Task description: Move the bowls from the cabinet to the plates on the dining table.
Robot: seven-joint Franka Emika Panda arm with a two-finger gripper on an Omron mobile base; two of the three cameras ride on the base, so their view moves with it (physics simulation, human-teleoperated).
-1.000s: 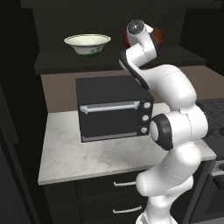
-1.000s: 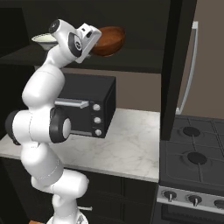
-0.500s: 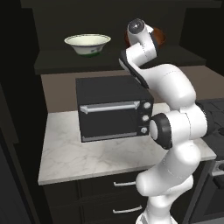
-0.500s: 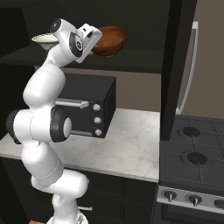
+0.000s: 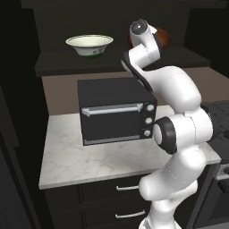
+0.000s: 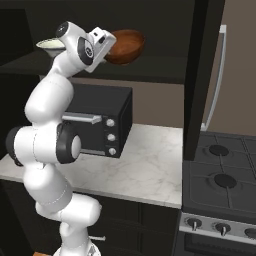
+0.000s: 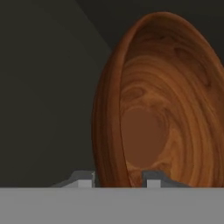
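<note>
In hand view, pincer (image 7: 117,178) straddles wooden bowl's (image 7: 162,105) rim.

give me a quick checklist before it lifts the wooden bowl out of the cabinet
1. Fingers straddle the rim of the reddish-brown bowl, one fingertip outside, one inside: ok.
2. Gripper shut on the rim: not yet, jaws still open around it.
3. Grip firm enough to lift: not yet.
4. Bowl off the cabinet shelf: cannot tell, it looks tilted.
5. Cream-white bowl apart from the arm, upright on the shelf: ok.
6. Toaster oven below the path out: ok, well under the shelf.
</note>
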